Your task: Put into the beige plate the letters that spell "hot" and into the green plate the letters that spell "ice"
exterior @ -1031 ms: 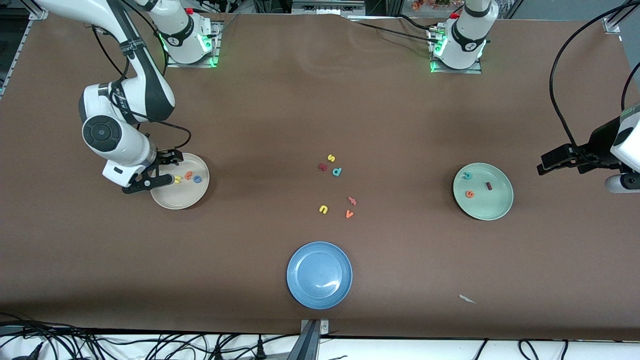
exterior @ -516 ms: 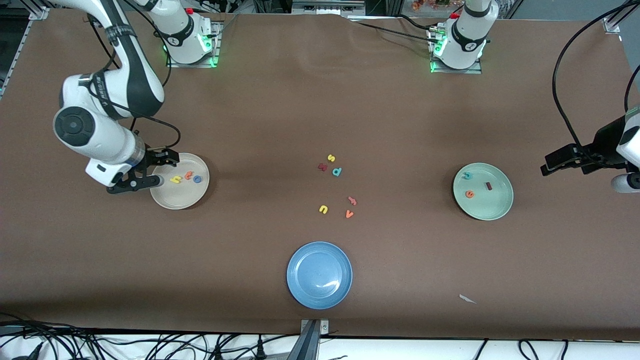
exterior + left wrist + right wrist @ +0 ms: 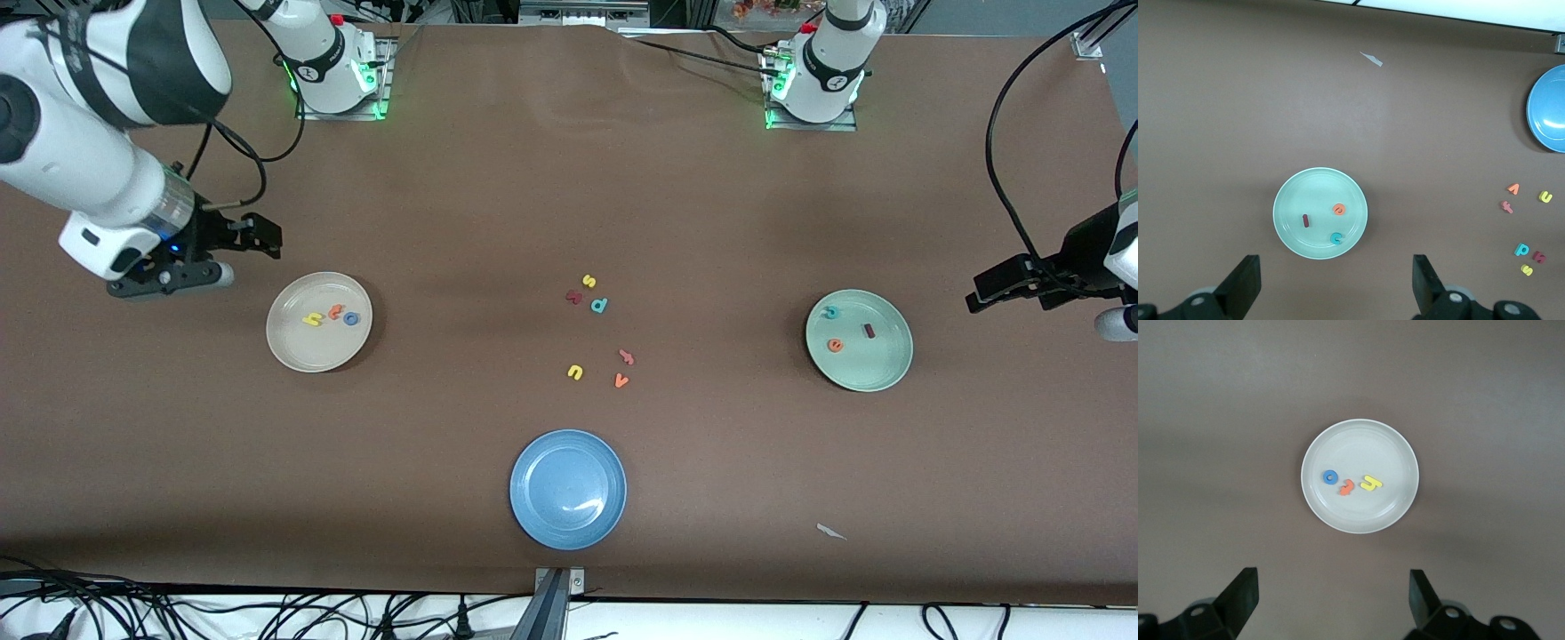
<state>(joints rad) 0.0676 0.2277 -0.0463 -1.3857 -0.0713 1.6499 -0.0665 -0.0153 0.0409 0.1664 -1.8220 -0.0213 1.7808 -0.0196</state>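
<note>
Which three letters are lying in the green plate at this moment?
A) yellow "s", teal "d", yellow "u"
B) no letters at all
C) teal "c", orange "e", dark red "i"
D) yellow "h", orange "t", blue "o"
C: the green plate holds the teal "c", the orange "e" and the dark red "i", as the left wrist view also shows.

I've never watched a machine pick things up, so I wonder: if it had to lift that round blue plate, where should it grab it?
Probably by the raised rim of the round blue plate, coming straight down from above with one finger inside and one outside the edge. The plate lies flat, shallow and empty, and looks wider than the open end effector, so the thin rim is the only part that fingers could pinch.
</note>
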